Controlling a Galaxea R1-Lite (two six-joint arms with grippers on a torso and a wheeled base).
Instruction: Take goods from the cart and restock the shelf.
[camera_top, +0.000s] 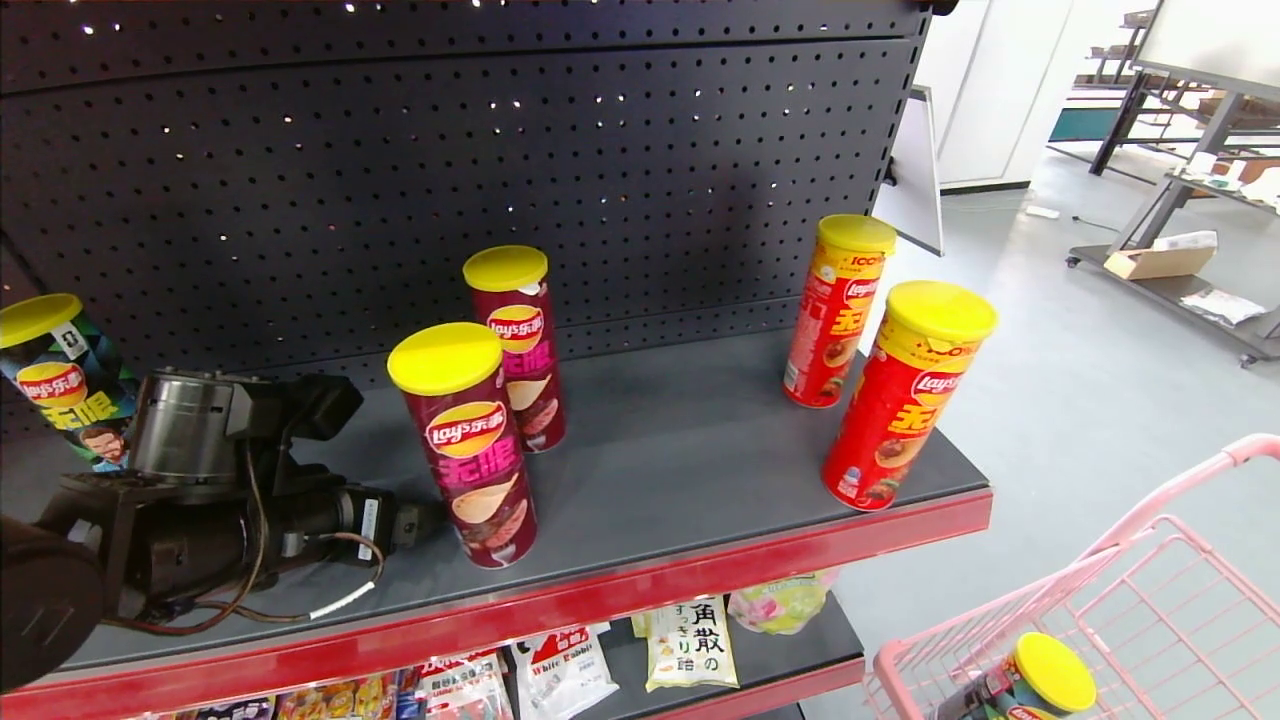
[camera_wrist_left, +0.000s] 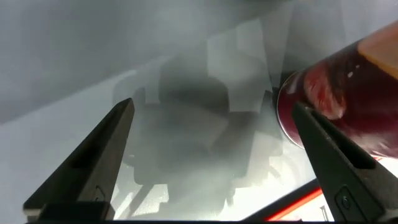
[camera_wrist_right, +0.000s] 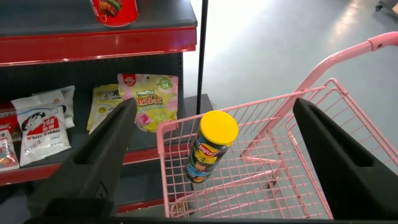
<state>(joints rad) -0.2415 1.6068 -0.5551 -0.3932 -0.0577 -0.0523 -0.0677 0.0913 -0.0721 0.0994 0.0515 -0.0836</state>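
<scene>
On the grey shelf board (camera_top: 690, 450) stand two maroon chip cans, one at the front (camera_top: 470, 450) and one behind it (camera_top: 520, 345). Two red cans (camera_top: 835, 320) (camera_top: 905, 400) stand at the right end, and a dark patterned can (camera_top: 65, 385) at the far left. My left gripper (camera_wrist_left: 211, 109) is open, low over the shelf just left of the front maroon can (camera_wrist_left: 348, 106), which lies outside one finger (camera_wrist_left: 323, 149). My right gripper (camera_wrist_right: 213, 106) hangs open above the pink cart (camera_wrist_right: 249, 102), over a yellow-lidded dark can (camera_wrist_right: 210, 146) standing in it.
A black pegboard (camera_top: 500, 150) backs the shelf. Snack bags (camera_top: 690, 640) fill the lower shelf (camera_wrist_right: 148, 99). The cart (camera_top: 1180, 487) stands right of the shelf with its can (camera_top: 1045, 680) inside. A wheeled table (camera_top: 1170, 260) is far off on the open grey floor.
</scene>
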